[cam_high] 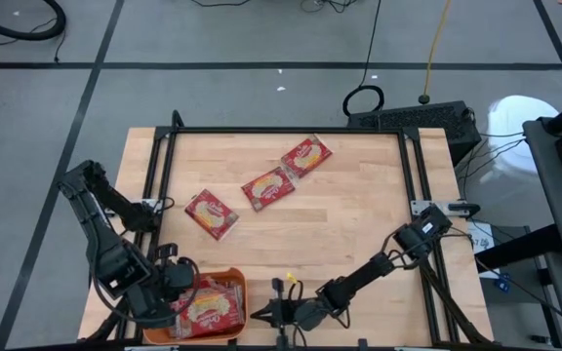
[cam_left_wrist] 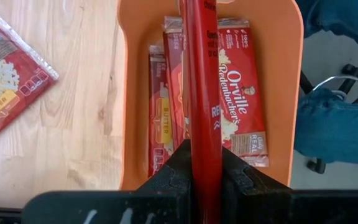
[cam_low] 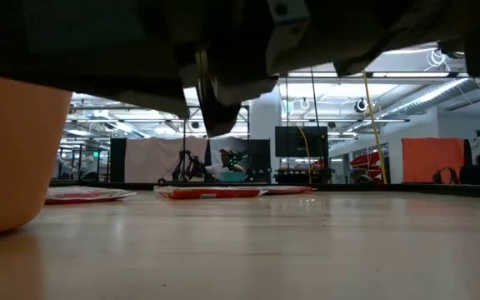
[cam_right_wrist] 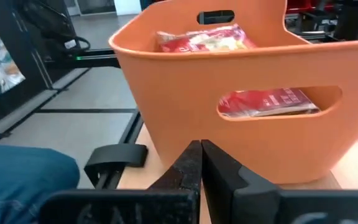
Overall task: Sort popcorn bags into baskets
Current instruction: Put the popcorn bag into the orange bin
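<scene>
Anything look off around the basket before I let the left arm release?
Nothing looks damaged or spilled. The left gripper holds one popcorn bag edge-on over the orange basket, above bags already lying flat inside. Three bags lie scattered at odd angles on the table, not yet sorted.

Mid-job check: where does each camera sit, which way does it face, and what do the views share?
High: overhead, looking straight down; both arms, table.
Low: table height, looking across; dark arm parts overhead.
Left wrist: above the orange basket, left gripper shut on a popcorn bag.
Right wrist: beside the basket wall, right gripper shut, empty.
Shared: the basket shows in all four.
</scene>
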Action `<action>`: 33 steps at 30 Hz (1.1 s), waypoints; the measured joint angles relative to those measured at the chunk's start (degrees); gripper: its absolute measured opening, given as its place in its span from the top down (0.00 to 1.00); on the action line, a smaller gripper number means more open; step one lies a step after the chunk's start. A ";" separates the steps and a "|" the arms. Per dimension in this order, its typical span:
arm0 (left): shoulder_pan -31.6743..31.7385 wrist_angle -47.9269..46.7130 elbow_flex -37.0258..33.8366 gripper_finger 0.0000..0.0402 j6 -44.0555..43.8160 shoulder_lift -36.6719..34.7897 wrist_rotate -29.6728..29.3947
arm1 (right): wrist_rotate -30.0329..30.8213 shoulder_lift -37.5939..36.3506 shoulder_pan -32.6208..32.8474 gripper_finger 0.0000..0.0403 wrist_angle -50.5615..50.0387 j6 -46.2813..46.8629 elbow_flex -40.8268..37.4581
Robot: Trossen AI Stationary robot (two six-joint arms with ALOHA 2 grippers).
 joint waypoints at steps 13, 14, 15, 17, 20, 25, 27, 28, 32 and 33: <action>0.79 1.62 0.00 0.92 1.28 0.00 -2.16 | -6.18 0.02 -3.14 0.99 3.38 -2.10 0.00; 0.76 2.45 0.00 0.92 1.56 0.00 -2.65 | -6.20 0.02 -3.26 0.99 3.26 -2.48 0.00; 0.76 3.28 0.00 0.92 1.88 0.00 -2.84 | -6.16 -0.12 -3.31 0.99 2.50 -2.62 0.00; 0.76 4.58 0.00 0.92 2.14 0.00 -2.99 | -5.90 -1.07 -3.35 0.99 -1.12 -2.17 0.00; 0.52 5.86 0.00 0.92 2.45 0.24 -3.07 | -5.83 -4.08 -3.36 0.99 -8.39 -0.92 -0.02; -0.34 7.12 0.00 0.92 2.61 2.33 -2.60 | -2.78 -9.81 -2.79 0.99 -21.47 0.67 0.01; -0.61 7.96 0.00 0.92 2.61 3.74 -2.14 | -0.49 -11.55 -2.48 0.99 -26.11 1.12 -0.01; -0.86 8.35 -0.02 0.92 2.59 4.41 -2.03 | 0.18 -12.49 -2.33 0.99 -27.90 1.13 -0.04; -1.55 11.11 -0.04 0.92 3.15 6.56 -2.00 | -0.02 -15.90 -2.28 0.99 -32.49 -0.07 0.00; -1.74 11.06 -0.04 0.92 3.18 6.97 -1.99 | -0.01 -16.56 -2.31 0.99 -33.31 -0.80 -0.02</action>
